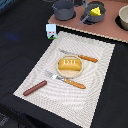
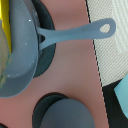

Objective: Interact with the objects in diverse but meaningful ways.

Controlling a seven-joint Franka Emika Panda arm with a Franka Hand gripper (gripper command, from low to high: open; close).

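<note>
Looking across the exterior view, the bread loaf point(image 1: 69, 65) sits on a small plate point(image 1: 59, 73) in the middle of the striped placemat point(image 1: 95, 80), with the knife point(image 1: 81, 56) on its far side and the fork point(image 1: 66, 80) on its near side. The sausage point(image 1: 34, 88) lies at the mat's near left corner, and the milk carton point(image 1: 51, 31) stands just off the mat's far left corner. On the pink stove top point(image 1: 107, 29) at the far side, the cheese wedge point(image 1: 95, 9) rests in the small saucepan point(image 1: 93, 12), with the larger pot point(image 1: 63, 8) to its left. No arm appears here.

From the wrist view, the saucepan point(image 2: 22, 47) lies directly below on a burner point(image 2: 46, 35), its long handle point(image 2: 75, 33) reaching toward the mat, a sliver of yellow cheese point(image 2: 5, 25) inside. No fingers show, so I cannot tell how the gripper stands.

The table looks partly laid; the sausage and carton seem untouched, and the saucepan is likely the next target.
</note>
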